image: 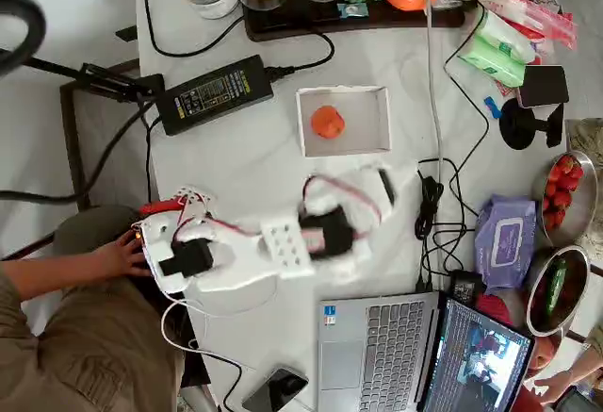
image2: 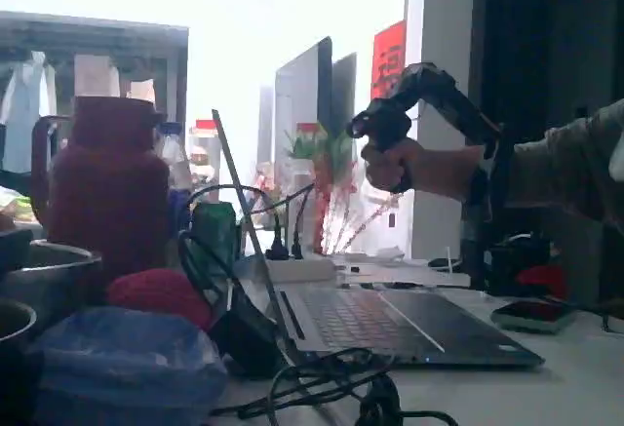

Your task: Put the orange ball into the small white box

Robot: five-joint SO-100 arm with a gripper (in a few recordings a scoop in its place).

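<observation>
A: Status of the orange ball (image: pixel 327 122)?
B: Upper centre of the overhead view — resting inside the small white box (image: pixel 380 122). Placement appears complete.
A: Gripper (image: pixel 384 186)?
B: Blurred below the box; finger state cannot be determined — seemingly only retraction remains.

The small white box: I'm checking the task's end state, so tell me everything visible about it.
In the overhead view, the small white box is a shallow, rectangular, open-topped tray with thin low white walls and a pale floor, looking like card or plastic. It sits flat on the white table, slightly rotated. The orange ball rests inside, toward its left side. Nothing else touches it.
</observation>
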